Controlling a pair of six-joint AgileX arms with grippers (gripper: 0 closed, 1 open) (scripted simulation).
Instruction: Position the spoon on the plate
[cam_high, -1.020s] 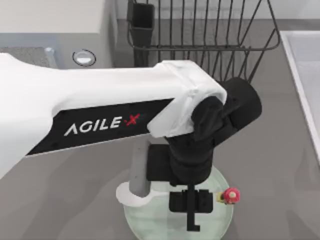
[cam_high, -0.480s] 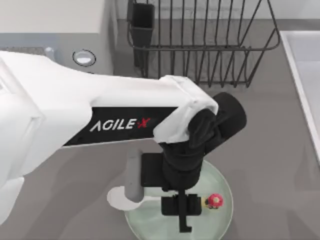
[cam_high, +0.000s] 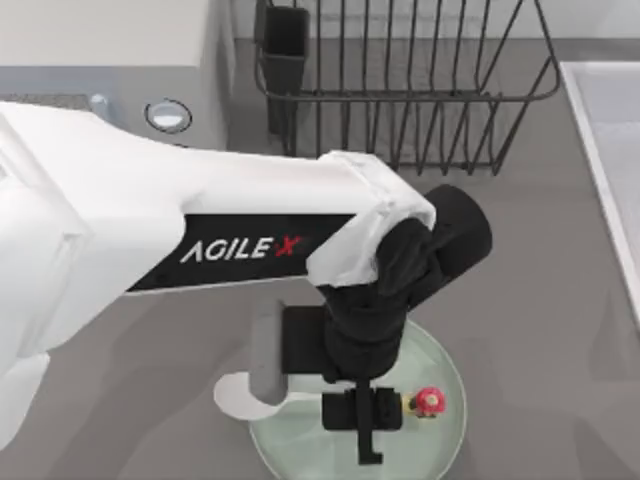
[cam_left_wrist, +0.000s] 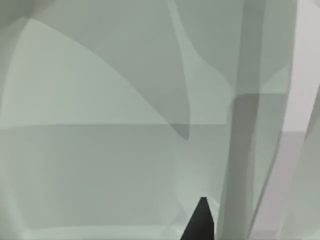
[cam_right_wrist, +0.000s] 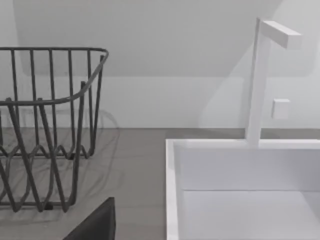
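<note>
At the near edge of the grey table (cam_high: 560, 300), seen from above, the pale green plate (cam_high: 445, 425) lies flat, its lower rim cut off by the picture's edge. The spoon (cam_high: 240, 398) stretches across it: the white oval bowl sticks out past the plate's left rim over the bare table, while the pink-red knob on the handle's end (cam_high: 428, 401) sits over the plate's right half. The middle of the handle is hidden under the left gripper (cam_high: 365, 432), which points straight down over the plate's centre; whether its dark fingers are clamped on the handle or parted cannot be told from above. The left wrist view looks closely at glossy pale green surfaces of the plate (cam_left_wrist: 90, 165), with one dark fingertip (cam_left_wrist: 201, 222) at its edge, and does not settle the matter either. The white left arm, marked AgileX, reaches in from the left side of the table and covers much of it. Behind the plate stands a black wire dish rack (cam_high: 410, 90), with a small dark cup (cam_high: 285, 40) clipped at its left corner. Left of the rack is a white block with a round button (cam_high: 167, 115). Along the table's right side runs a white sink basin (cam_high: 610, 150). The right wrist view faces this basin (cam_right_wrist: 240, 185), a square white faucet (cam_right_wrist: 265, 75) rising from its back edge, the rack (cam_right_wrist: 50, 125) beside it, and a plain pale wall behind.
</note>
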